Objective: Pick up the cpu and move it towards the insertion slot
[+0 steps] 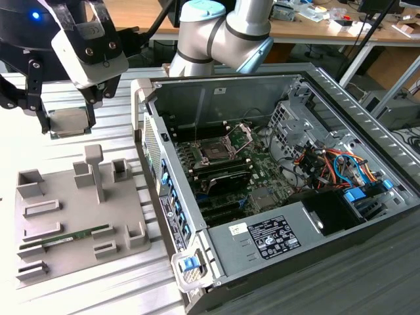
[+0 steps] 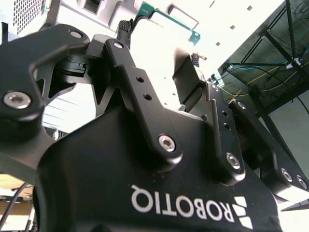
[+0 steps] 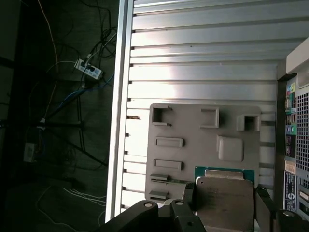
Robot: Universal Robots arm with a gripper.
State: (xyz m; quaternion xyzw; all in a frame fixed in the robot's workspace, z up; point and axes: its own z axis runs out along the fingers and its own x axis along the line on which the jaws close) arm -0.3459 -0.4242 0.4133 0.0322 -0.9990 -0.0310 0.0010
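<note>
The cpu (image 1: 69,123), a flat silvery square chip, hangs in the air above the far end of the grey fixture plate (image 1: 65,203). My gripper (image 1: 68,117) is shut on it, one finger on each side. In the first wrist view the cpu (image 3: 225,203) shows its metal lid and a green edge between the fingers (image 3: 263,203), over the fixture plate (image 3: 193,130). The insertion slot (image 1: 216,150) is a dark square socket with its metal bracket (image 1: 240,134) raised, inside the open computer case (image 1: 275,243) toward the exterior view's right of the gripper.
A green memory stick (image 1: 72,235) lies in the fixture plate, also seen as the green memory stick (image 2: 170,18) beyond my fingers (image 2: 126,29). The case's near wall (image 1: 152,151) stands between gripper and socket. Cables and a drive cage (image 1: 315,164) fill the case's right side.
</note>
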